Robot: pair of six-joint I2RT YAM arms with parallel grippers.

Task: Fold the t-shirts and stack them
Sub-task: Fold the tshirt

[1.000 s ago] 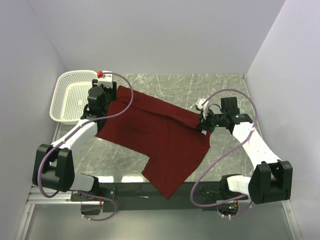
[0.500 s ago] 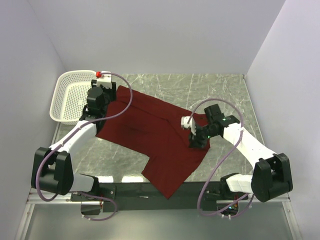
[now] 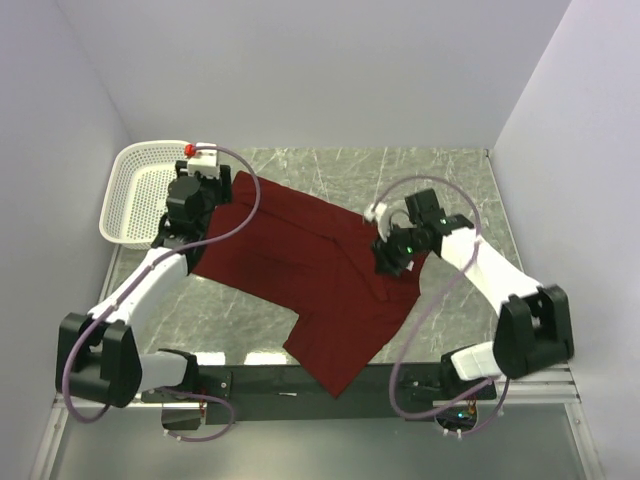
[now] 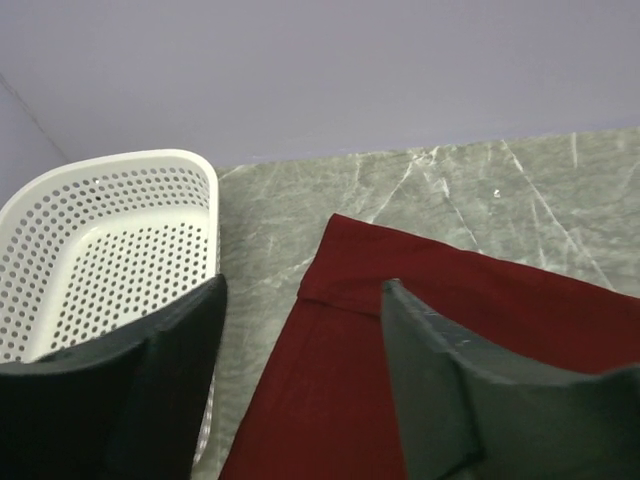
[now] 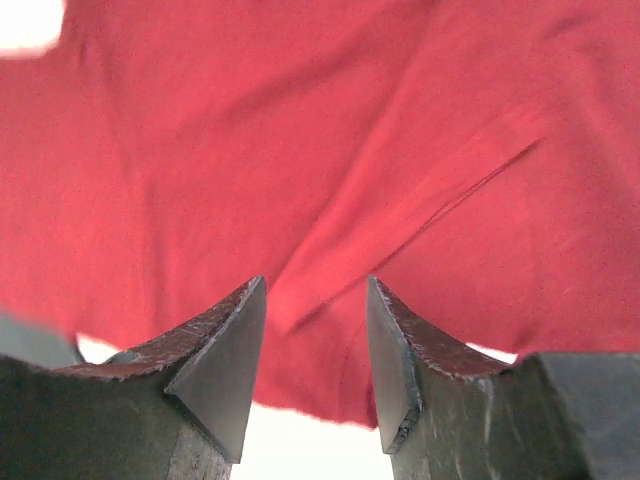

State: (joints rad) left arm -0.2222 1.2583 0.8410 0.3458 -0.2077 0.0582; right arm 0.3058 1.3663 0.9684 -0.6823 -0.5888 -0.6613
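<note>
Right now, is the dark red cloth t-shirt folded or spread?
Partly folded. The dark red cloth t-shirt lies flat across the grey marble table, with its far side folded over.

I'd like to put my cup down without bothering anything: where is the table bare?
Bare marble runs along the back wall beyond the maroon t-shirt, widest at the right. A smaller patch lies near-left, between shirt and left arm. The white basket looks empty. The middle is crowded with cloth and both arms.
</note>
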